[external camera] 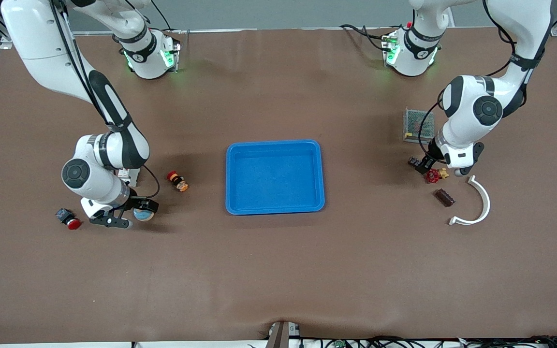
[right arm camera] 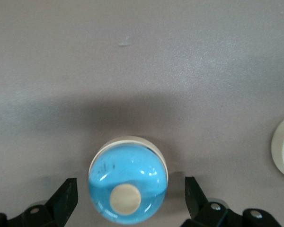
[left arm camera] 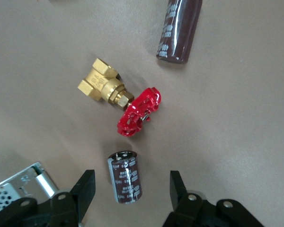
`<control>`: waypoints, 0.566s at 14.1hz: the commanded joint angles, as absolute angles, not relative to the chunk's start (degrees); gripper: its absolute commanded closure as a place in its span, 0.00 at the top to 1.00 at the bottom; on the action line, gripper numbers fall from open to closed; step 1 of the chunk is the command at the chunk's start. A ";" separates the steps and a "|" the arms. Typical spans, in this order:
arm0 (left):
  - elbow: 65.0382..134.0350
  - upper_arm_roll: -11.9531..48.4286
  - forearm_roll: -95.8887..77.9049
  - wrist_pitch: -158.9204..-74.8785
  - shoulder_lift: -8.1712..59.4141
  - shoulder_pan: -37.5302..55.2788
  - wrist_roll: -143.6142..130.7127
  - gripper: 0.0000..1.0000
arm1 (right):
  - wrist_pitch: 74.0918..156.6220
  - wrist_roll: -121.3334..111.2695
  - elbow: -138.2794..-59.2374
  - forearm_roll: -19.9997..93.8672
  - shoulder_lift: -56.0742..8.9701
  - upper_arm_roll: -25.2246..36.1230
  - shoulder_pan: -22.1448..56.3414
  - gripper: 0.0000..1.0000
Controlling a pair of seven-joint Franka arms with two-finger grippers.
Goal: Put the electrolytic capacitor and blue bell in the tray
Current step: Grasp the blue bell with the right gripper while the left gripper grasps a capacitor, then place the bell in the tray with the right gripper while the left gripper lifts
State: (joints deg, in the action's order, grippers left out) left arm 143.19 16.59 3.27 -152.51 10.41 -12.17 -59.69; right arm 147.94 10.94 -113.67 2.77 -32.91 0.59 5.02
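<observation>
The blue tray (external camera: 274, 178) lies at the middle of the table with nothing in it. The blue bell (external camera: 144, 214) sits on the table toward the right arm's end. My right gripper (external camera: 135, 215) is low around it, open, one finger on each side; in the right wrist view the bell (right arm camera: 128, 182) lies between the fingers of that gripper (right arm camera: 130, 188). The electrolytic capacitor (left arm camera: 124, 176), a short dark-brown cylinder, lies on the table between the open fingers of my left gripper (left arm camera: 131, 182). In the front view the left gripper (external camera: 422, 165) is low at the left arm's end.
A brass valve with a red handle (external camera: 435, 175), a longer brown cylinder (external camera: 444, 197), a white curved piece (external camera: 476, 203) and a perforated metal box (external camera: 418, 124) lie near the left gripper. A red push-button (external camera: 68, 219) and a small red-and-orange part (external camera: 178, 181) lie near the right gripper.
</observation>
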 commanded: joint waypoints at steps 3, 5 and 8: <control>143.44 16.79 4.22 -155.48 13.88 -11.60 -61.61 0.68 | 148.01 12.21 -112.50 3.43 -34.37 0.26 5.10 0.00; 143.44 16.79 4.31 -155.48 14.50 -11.51 -61.61 0.66 | 147.92 13.80 -112.15 3.43 -34.28 0.26 5.54 0.00; 143.35 16.79 4.31 -155.48 15.12 -11.51 -61.61 0.45 | 139.88 14.24 -108.91 3.52 -32.62 0.18 6.59 0.00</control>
